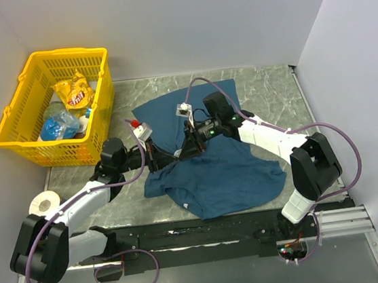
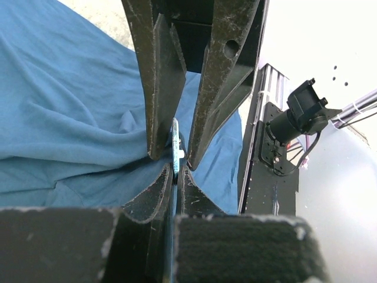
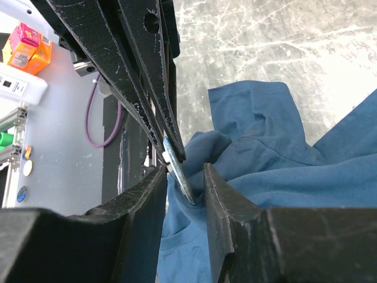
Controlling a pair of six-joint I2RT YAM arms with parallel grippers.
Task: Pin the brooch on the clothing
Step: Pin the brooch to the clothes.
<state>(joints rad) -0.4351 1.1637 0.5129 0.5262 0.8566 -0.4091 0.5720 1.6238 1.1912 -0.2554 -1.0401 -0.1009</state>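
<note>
The clothing (image 1: 234,177), a dark teal T-shirt, lies crumpled across the middle of the table. My two grippers meet over its left part. The left gripper (image 1: 166,159) (image 2: 175,168) is shut on the brooch (image 2: 175,144) (image 3: 179,171), a thin pale disc held on edge against a raised fold of the shirt (image 3: 283,147) (image 2: 59,88). The right gripper (image 1: 186,147) (image 3: 184,177) straddles the disc's lower edge and the fold. Its jaws stand apart, with a gap on the left side of the disc; the right finger (image 3: 224,200) touches the fabric.
A yellow basket (image 1: 18,113) with snack packs stands at the back left. A white tape roll (image 1: 44,202) lies by the left arm. Bare marble table (image 1: 272,87) shows behind the shirt. A black rail (image 1: 206,235) runs along the near edge. Walls close in on three sides.
</note>
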